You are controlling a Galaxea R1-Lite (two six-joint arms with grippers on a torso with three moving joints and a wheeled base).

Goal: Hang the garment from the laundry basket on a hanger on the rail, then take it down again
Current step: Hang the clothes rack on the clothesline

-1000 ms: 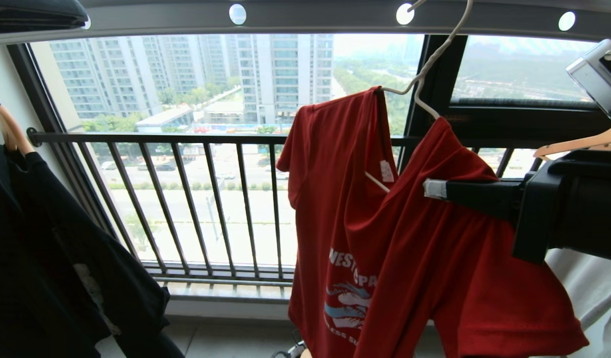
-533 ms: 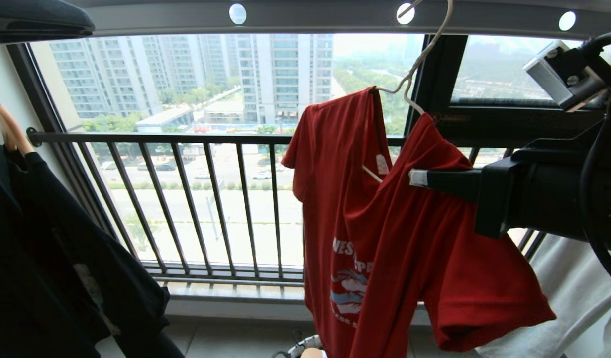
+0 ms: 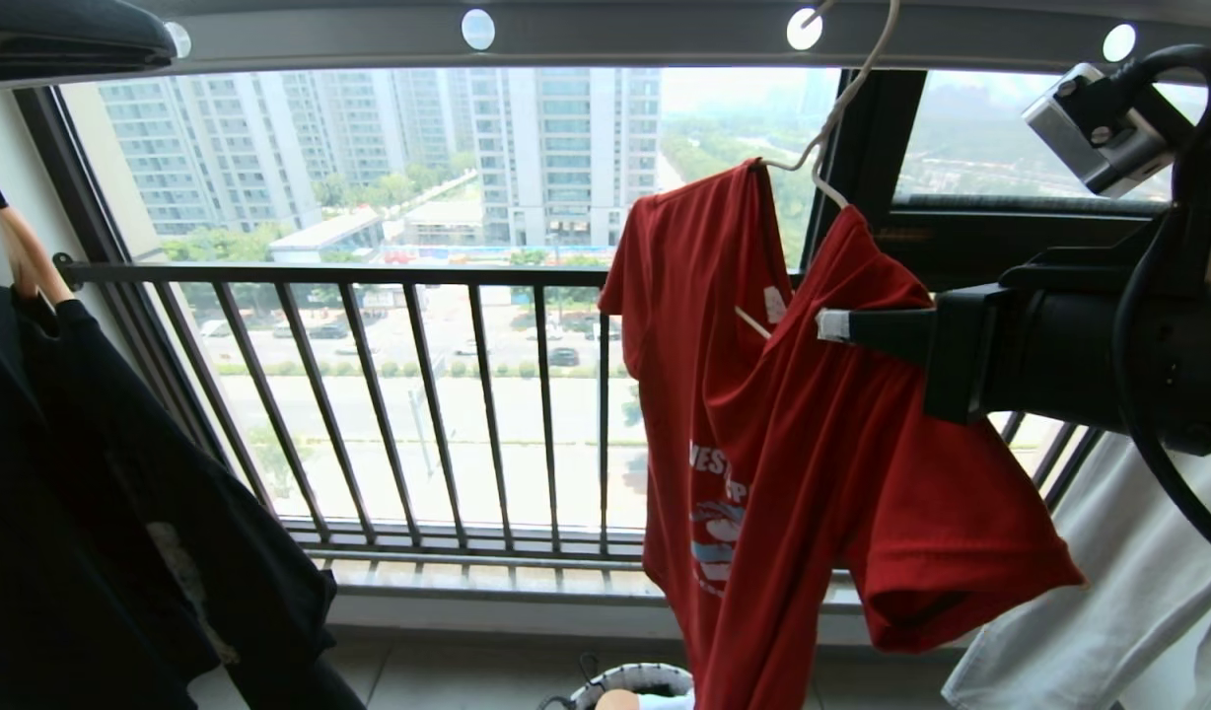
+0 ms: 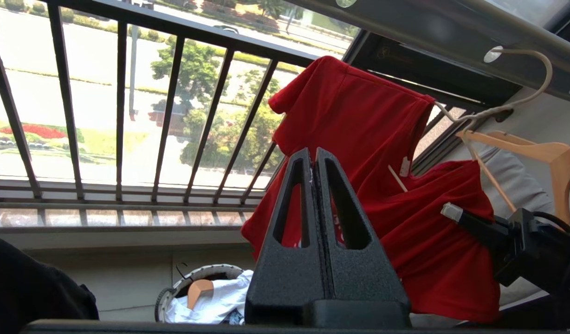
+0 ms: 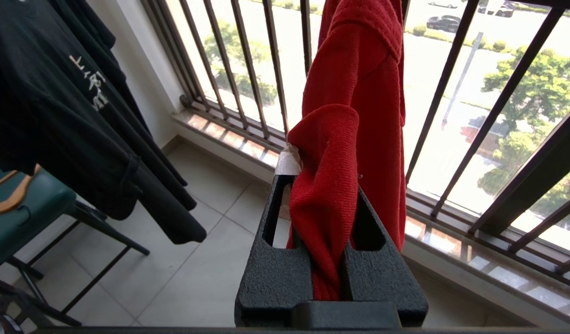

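Open air lies between the black shirt point(image 3: 122, 513) on the left and the garment point(image 3: 813, 444); behind it the window railing point(image 3: 369, 394) bars passage; rightward, a white cloth point(image 3: 1108, 611) and wooden hanger point(image 4: 545, 155) crowd the rail point(image 3: 615, 35).

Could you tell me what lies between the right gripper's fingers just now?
A bunched fold of the red T-shirt lies between the right gripper's fingers, pinched there; the right wrist view shows it.
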